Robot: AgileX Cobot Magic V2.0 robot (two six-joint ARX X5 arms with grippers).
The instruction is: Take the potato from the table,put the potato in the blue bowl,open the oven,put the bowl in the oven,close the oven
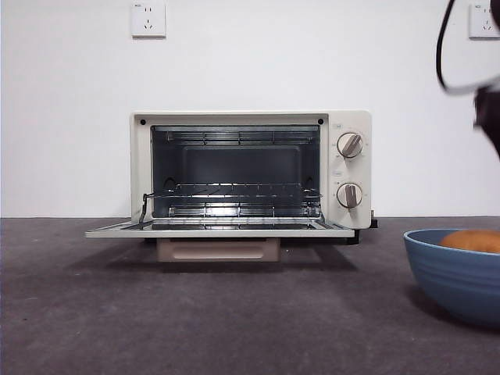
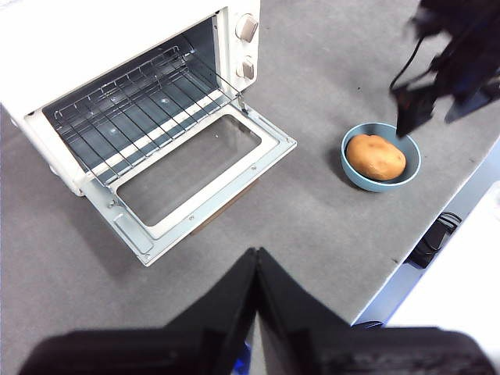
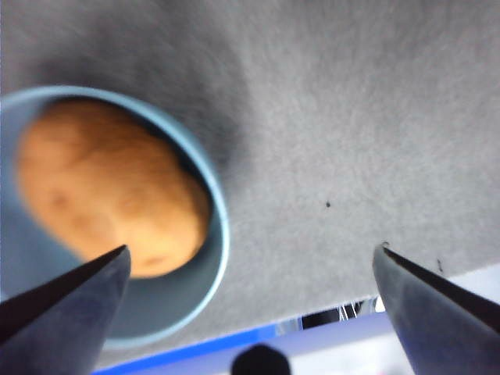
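The cream oven (image 1: 351,125) stands open at the back, its door (image 1: 219,231) folded flat and the wire rack (image 1: 234,190) bare inside. At the right edge of the table (image 1: 234,320) sits the blue bowl (image 1: 453,273) with the orange-brown potato (image 1: 473,241) in it. My right gripper (image 3: 251,250) hovers open above the bowl's rim (image 3: 221,234), with the potato (image 3: 109,195) off to one side of its jaws. It shows dark at the upper right (image 1: 490,109). My left gripper (image 2: 256,254) is shut and empty, held high, well back from the oven door (image 2: 269,152).
The table's edge (image 2: 391,266) runs close beside the bowl (image 2: 412,160), with the floor and cables below. A cable (image 1: 441,47) hangs from the right arm. Two grey knobs (image 1: 349,145) sit on the oven's right side.
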